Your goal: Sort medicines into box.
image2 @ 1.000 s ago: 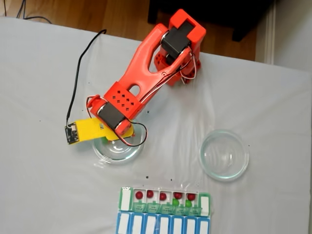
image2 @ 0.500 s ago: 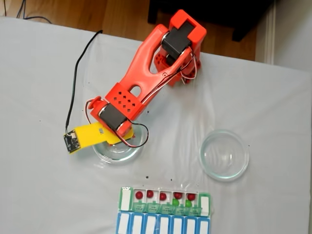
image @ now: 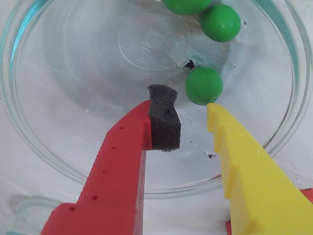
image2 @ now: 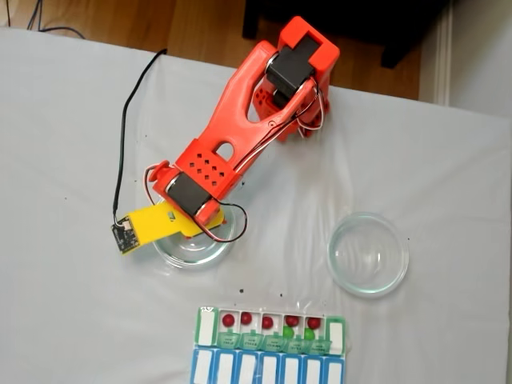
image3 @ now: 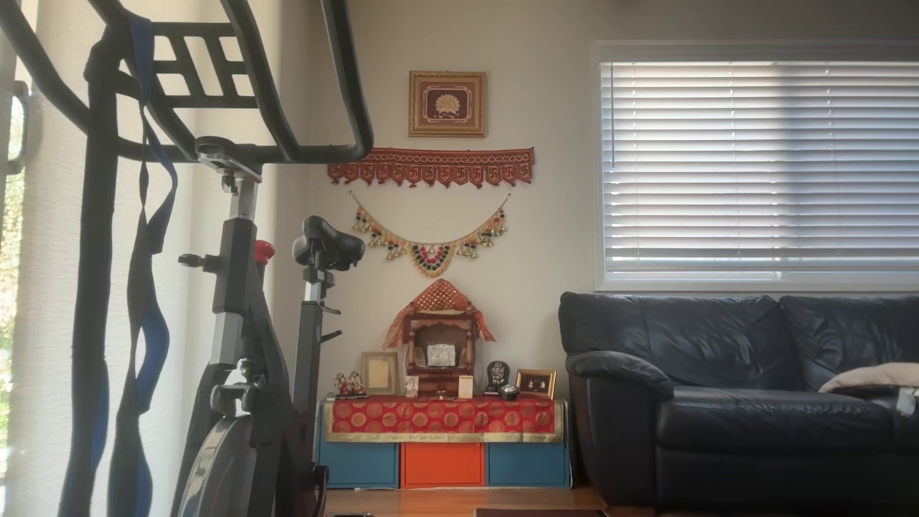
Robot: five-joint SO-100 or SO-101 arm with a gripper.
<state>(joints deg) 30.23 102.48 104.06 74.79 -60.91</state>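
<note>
In the wrist view my gripper (image: 188, 110) is open above a clear glass dish (image: 44, 147). Its red finger carries a black foam pad (image: 164, 122); the other finger (image: 234, 156) is yellow. A green medicine ball (image: 204, 85) lies just beyond the fingertips, untouched. Two more green balls (image: 220, 22) rest at the dish's far edge. In the fixed view the orange arm (image2: 232, 136) reaches over the left dish (image2: 172, 254). The box (image2: 270, 340) lies at the bottom, with several red balls (image2: 246, 318) and two green ones (image2: 288, 330) in its open row.
An empty glass dish (image2: 368, 254) stands right of the arm in the fixed view. A black cable (image2: 128, 136) runs from the yellow camera mount (image2: 148, 224) across the white cloth. The other view shows a room with an exercise bike (image3: 244, 323) and a sofa (image3: 739, 388).
In the fixed view the wrist has turned a little, and the yellow camera mount's outer end has swung downward. The dishes, the box and its balls have not moved.
</note>
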